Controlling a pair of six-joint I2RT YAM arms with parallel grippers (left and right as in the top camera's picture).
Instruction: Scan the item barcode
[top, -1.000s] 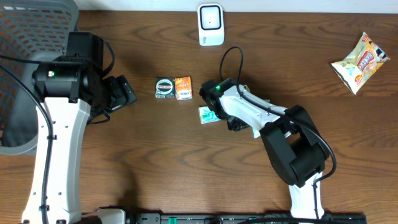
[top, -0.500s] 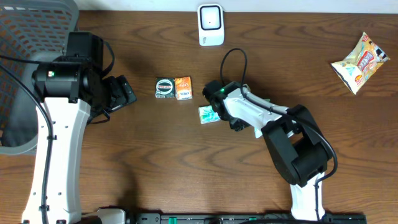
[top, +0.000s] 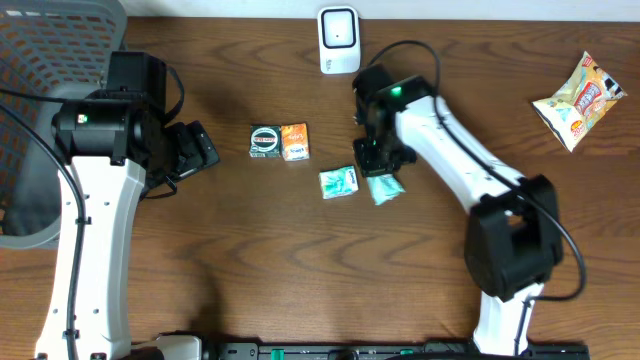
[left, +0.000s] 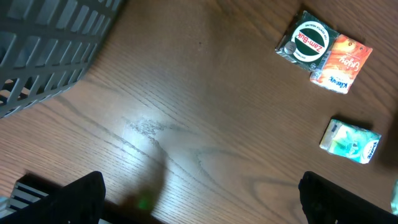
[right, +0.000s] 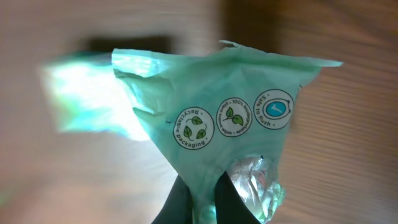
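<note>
Right hand (top: 378, 158): pressed together, pinching the crumpled end of a pale green plastic packet (right: 217, 118).
Packet position: at the fingertips, over the brown wooden tabletop (top: 250, 260), just right of a second green packet (top: 339, 183).
White barcode scanner (top: 339, 40): at the far edge, apart from the held packet.
Left hand (left: 199, 193): spread wide, holding nothing.

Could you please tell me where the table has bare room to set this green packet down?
Bare wood lies between the right arm and the snack bag, and along the front edge, in front of the green-white pack. It is crowded mid-table: Zam-Buk box, orange box and green-white pack sit close together, scanner behind them.
</note>
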